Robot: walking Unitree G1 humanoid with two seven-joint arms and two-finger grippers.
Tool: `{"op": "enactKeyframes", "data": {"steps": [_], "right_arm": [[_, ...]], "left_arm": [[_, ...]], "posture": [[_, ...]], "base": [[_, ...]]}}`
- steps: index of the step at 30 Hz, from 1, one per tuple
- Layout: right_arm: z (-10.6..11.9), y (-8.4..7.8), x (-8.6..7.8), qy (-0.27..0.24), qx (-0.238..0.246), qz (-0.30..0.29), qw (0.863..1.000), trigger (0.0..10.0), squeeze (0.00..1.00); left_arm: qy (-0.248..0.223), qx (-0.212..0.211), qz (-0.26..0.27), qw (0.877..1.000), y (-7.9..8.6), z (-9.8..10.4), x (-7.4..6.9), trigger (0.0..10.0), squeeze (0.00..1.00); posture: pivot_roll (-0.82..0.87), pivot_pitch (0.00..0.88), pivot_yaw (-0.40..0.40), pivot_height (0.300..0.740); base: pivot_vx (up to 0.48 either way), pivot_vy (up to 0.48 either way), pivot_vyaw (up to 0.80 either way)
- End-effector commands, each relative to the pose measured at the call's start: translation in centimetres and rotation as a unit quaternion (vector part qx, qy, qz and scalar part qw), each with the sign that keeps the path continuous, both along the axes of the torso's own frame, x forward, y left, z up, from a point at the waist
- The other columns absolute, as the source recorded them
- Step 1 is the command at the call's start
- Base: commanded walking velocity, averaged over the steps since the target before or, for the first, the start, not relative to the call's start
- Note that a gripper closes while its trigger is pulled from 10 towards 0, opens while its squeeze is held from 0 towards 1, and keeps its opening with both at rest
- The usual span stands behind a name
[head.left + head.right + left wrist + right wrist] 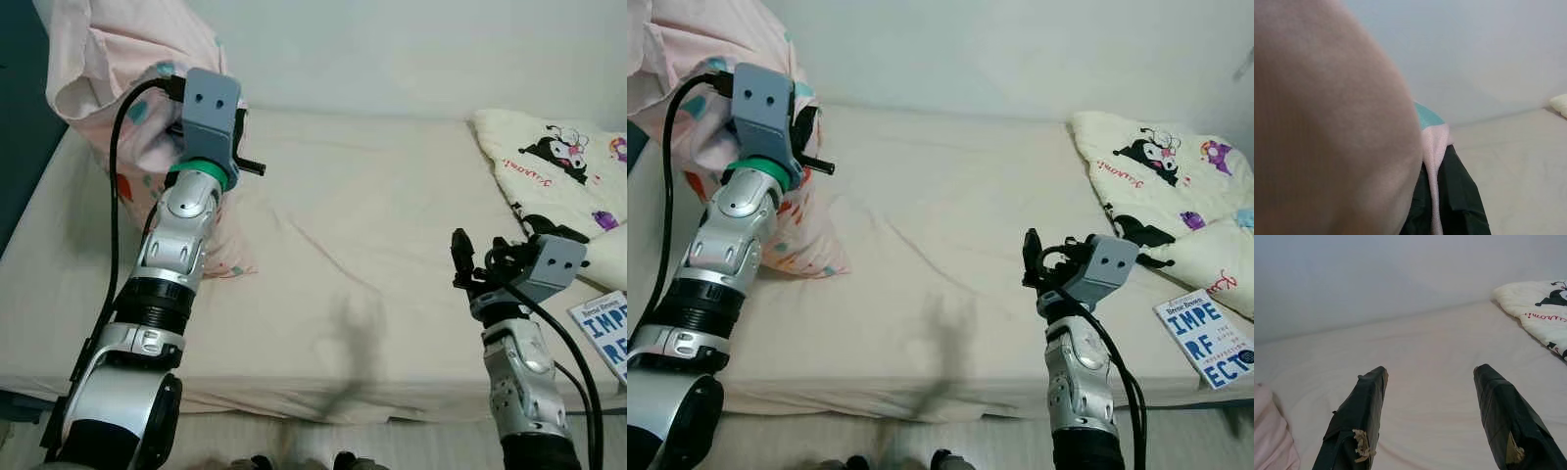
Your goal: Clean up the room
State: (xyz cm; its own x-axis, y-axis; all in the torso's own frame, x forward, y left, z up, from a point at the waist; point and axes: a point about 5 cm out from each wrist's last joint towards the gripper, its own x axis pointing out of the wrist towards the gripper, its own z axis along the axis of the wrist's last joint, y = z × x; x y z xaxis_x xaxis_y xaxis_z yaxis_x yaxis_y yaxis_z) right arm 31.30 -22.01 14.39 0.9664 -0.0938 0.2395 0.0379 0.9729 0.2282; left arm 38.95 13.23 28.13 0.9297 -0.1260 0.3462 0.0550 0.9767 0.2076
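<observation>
Beige, faintly wrinkled sheeting covers the bed (372, 255), which runs back to a plain pale wall. At the bed's left end the left pincer (1442, 196) is raised and clenched on a fold of the pink pillowcase (108, 59), a soft, limp cloth printed with teal and red shapes that bunches up above the arm and sags down to the mattress. From the head views the silver arm and its grey wrist block hide the fingers; the left wrist view shows them, with a strip of pink fabric pinched between the two black fingers (1464, 196) and a blurred bulge of the same cloth close against the lens. At the right end lies a puffy cream quilt (1156, 186) with black-and-white cartoon figures. A book (1207, 341) with a white cover and large blue letters rests flat just beside the quilt's near edge, at the bed's front right corner. The right pincer (1430, 416) hovers released over bare sheet; the right wrist view shows its fingers well apart, their black covering frayed.
</observation>
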Motion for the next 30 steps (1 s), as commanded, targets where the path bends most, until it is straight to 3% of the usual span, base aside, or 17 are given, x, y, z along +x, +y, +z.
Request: {"op": "enactKeyframes", "data": {"steps": [1, 15, 24, 30], "right_arm": [[-0.71, -0.30, -0.32, 0.010, 0.004, -0.010, 1.000, 10.0, 0.00], [-0.71, -0.22, -0.33, 0.010, 0.008, -0.009, 1.000, 10.0, 0.00], [-0.70, -0.38, -0.35, 0.008, 0.016, -0.012, 1.000, 10.0, 0.00], [-0.70, -0.35, -0.33, 0.009, 0.011, -0.013, 1.000, 10.0, 0.00]], "left_arm": [[-0.006, 0.004, -0.016, 1.000, -0.62, 0.26, -0.21, 10.0, 0.00], [-0.008, 0.002, -0.016, 1.000, -0.57, 0.41, -0.28, 10.0, 0.00], [-0.008, 0.002, -0.017, 1.000, -0.58, 0.42, -0.31, 10.0, 0.00], [-0.012, 0.009, -0.018, 1.000, -0.66, 0.46, -0.40, 10.0, 0.00]], "posture": [[-0.10, 0.101, -0.007, 0.740], [-0.11, 0.113, 0.001, 0.740], [-0.11, 0.113, 0.001, 0.740], [-0.11, 0.113, 0.001, 0.740]], "base": [[0.000, 0.000, 0.00], [0.000, 0.480, 0.00], [0.000, 0.480, -0.67], [0.000, 0.400, 0.00]]}}
